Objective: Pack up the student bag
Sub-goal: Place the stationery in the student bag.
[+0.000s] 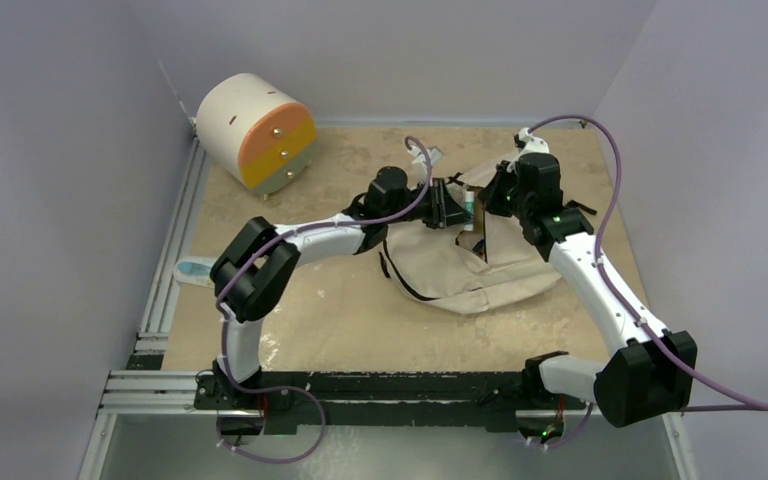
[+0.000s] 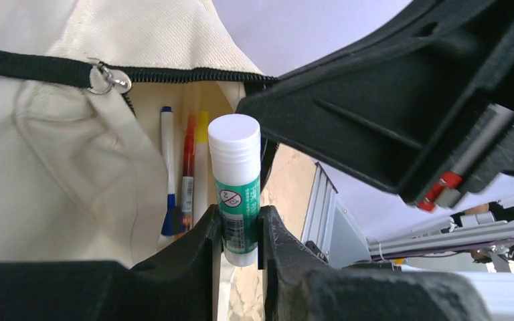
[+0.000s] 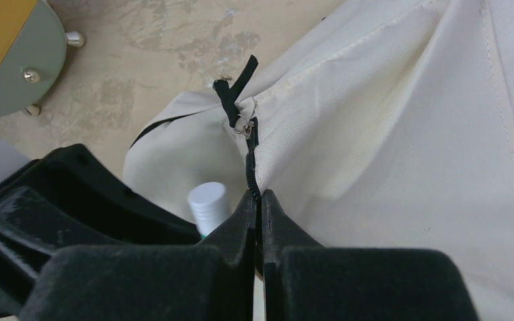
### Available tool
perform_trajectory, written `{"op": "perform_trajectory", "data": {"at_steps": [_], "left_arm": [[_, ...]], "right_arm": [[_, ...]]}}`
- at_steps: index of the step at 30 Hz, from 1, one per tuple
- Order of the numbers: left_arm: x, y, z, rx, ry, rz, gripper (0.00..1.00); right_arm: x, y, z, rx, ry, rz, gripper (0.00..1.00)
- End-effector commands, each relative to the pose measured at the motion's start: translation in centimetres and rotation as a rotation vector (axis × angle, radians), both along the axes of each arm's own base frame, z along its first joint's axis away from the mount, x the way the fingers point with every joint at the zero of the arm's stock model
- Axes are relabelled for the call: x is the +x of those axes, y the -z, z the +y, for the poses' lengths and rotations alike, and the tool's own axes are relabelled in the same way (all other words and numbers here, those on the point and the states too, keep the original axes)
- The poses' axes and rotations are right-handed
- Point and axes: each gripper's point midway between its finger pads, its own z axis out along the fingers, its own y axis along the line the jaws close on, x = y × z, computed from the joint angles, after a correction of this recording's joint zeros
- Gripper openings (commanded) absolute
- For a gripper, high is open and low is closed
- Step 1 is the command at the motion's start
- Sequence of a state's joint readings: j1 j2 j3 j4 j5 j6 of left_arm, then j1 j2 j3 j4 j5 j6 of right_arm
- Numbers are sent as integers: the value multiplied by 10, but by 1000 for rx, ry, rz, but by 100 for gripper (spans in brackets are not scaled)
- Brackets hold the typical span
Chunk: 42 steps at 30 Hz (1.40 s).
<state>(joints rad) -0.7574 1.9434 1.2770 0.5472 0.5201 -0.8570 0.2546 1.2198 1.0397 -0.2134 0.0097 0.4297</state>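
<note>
The student bag (image 1: 460, 272), cream fabric with black zips, lies crumpled mid-table. My left gripper (image 2: 239, 224) is shut on a glue stick (image 2: 236, 174) with a green label and a white cap. The cap points up, away from the open pocket mouth of the bag (image 2: 53, 167). Inside that pocket lie a blue-and-white pen (image 2: 167, 167) and a red pen (image 2: 188, 167). My right gripper (image 3: 258, 197) is shut on the bag's zipper edge (image 3: 250, 157) and holds the cloth (image 3: 388, 134) up. The glue stick's cap (image 3: 209, 204) shows just left of its fingers. From above, both grippers (image 1: 460, 208) (image 1: 488, 205) meet over the bag's far end.
A cream cylindrical drawer unit (image 1: 257, 132) with an orange front stands at the back left. A pale blue-and-white object (image 1: 192, 270) lies at the table's left edge by the aluminium rail (image 1: 165, 290). Walls close in on three sides.
</note>
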Motion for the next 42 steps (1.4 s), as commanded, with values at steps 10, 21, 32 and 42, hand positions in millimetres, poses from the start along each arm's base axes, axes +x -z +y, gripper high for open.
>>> {"op": "perform_trajectory", "data": {"at_steps": [10,21,32,42], "left_arm": [[13,11,-28,6,-89,70,0],[19,16,-59,9,-21,80,10],[8,-6,-32,74,-67,18,56],[-1,-21,4,131,-141,-27,57]], "right_arm": [[9,-68,13,90,-34,-174,0],[8,-70,15,101,-43,-178,0],[5,-67,10,94,-20,-179,0],[1,-59,5,67,-7,-164,0]]}}
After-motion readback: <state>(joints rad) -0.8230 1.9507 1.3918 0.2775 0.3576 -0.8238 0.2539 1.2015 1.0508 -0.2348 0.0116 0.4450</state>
